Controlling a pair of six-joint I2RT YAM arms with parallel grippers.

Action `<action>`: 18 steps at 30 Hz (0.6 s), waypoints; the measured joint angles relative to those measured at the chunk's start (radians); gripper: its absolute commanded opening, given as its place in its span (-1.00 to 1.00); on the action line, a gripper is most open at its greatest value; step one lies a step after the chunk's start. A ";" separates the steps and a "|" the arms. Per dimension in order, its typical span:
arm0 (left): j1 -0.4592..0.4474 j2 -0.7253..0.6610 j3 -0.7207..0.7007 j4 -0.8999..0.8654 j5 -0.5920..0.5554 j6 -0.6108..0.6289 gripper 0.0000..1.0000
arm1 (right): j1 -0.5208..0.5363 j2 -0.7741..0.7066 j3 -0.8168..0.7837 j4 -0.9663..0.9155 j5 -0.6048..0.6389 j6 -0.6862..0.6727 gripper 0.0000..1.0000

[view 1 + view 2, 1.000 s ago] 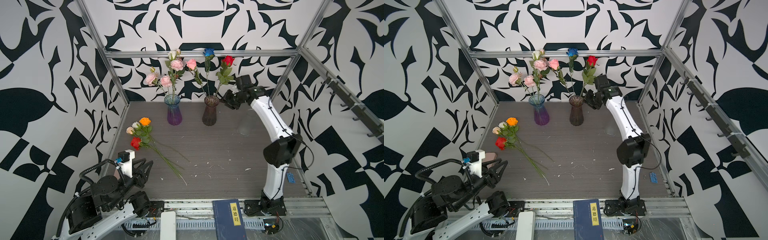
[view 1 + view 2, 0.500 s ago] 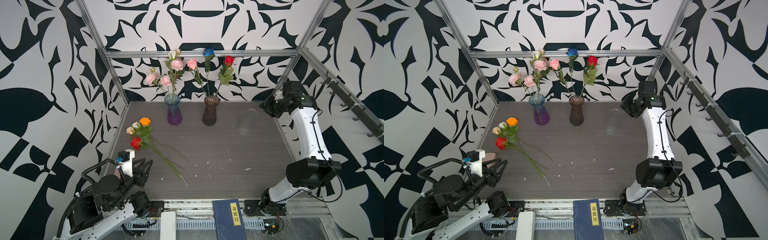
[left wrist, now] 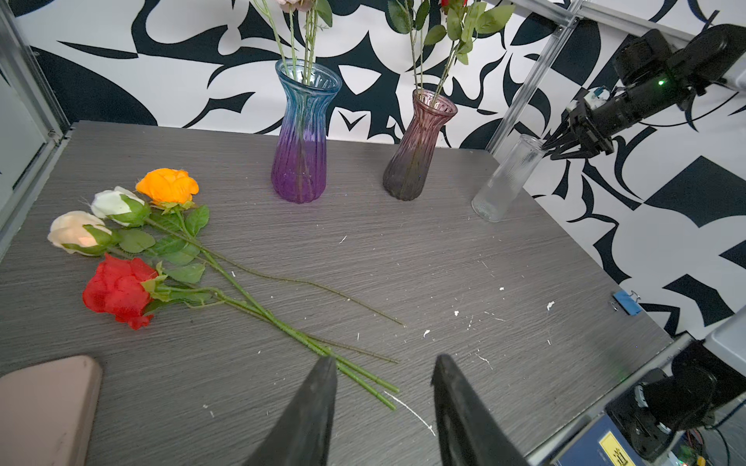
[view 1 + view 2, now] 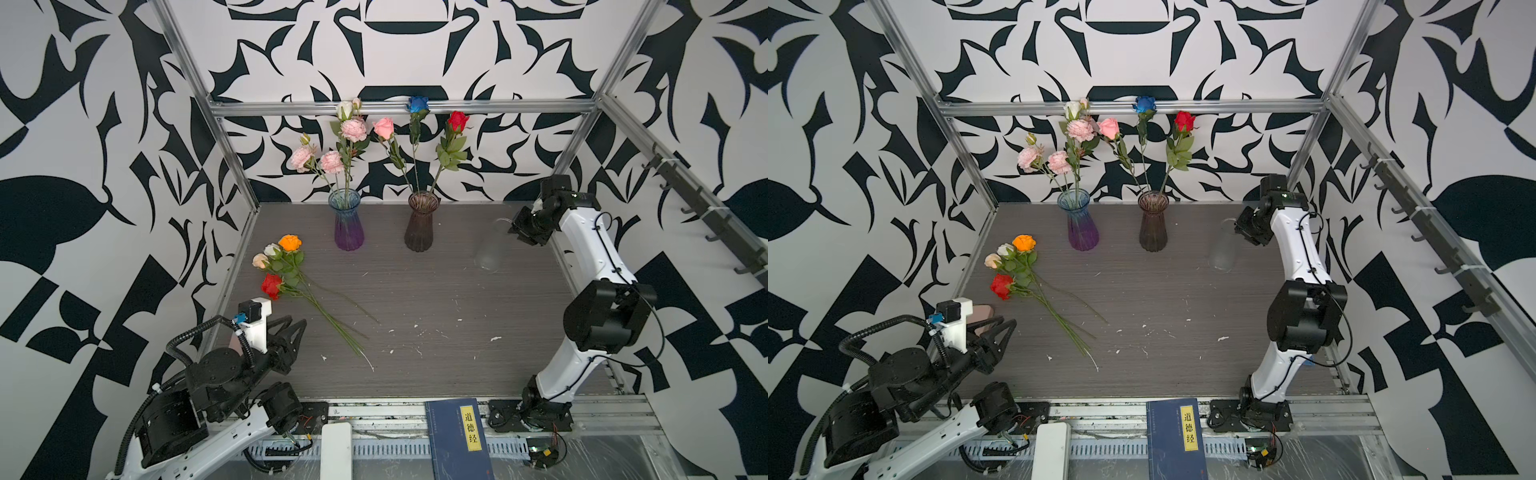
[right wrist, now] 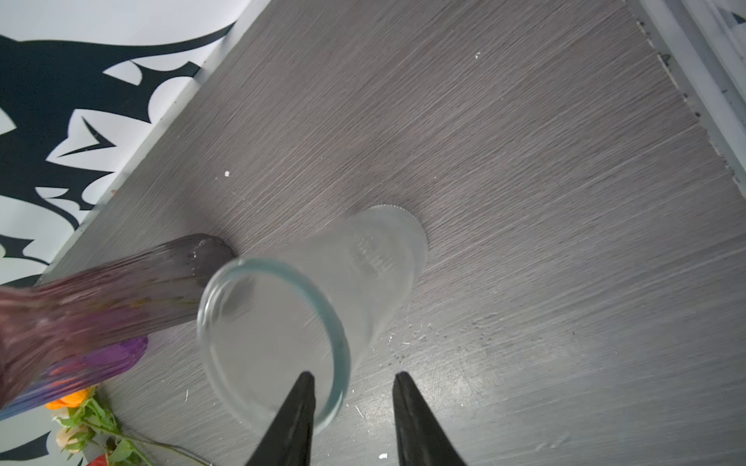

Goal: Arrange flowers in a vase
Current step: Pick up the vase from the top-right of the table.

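Several loose flowers lie at the table's left: an orange rose (image 4: 289, 242), a white one (image 4: 272, 249), a peach one (image 4: 260, 260) and a red one (image 4: 271, 285). Their stem ends reach almost to my left gripper (image 3: 385, 358), which is open and empty above the front left corner (image 4: 291, 328). A blue-purple vase (image 4: 348, 222) holds ruffled pink blooms. A brown vase (image 4: 420, 224) holds pink, blue and red roses. A clear frosted vase (image 4: 489, 251) stands at the right. My right gripper (image 5: 354, 375) is open astride its rim (image 5: 337, 343), one finger inside, one outside.
A blue book (image 4: 459, 436) and a white block (image 4: 336, 451) lie on the front rail. A pink pad (image 3: 44, 407) sits beside my left gripper. A blue clip (image 3: 625, 302) lies at the table's right edge. A hook rail (image 4: 706, 216) runs along the right wall.
My right arm has swung from the brown vase across to the right and come to the clear vase's rim, its jaws narrowing. The left arm has not moved.
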 measured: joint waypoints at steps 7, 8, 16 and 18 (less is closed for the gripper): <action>0.000 0.003 0.000 0.000 0.006 0.000 -0.13 | 0.002 0.010 -0.002 0.021 0.009 -0.012 -0.87; 0.000 0.003 0.000 0.000 0.006 0.000 -0.13 | 0.003 0.007 -0.002 0.019 0.023 -0.017 -0.94; 0.000 0.010 0.000 0.001 0.013 0.000 -0.13 | 0.060 -0.038 -0.042 -0.003 0.057 -0.029 -1.00; 0.000 0.013 0.000 0.001 0.016 0.000 -0.13 | 0.113 -0.055 -0.050 -0.035 0.075 -0.039 -1.00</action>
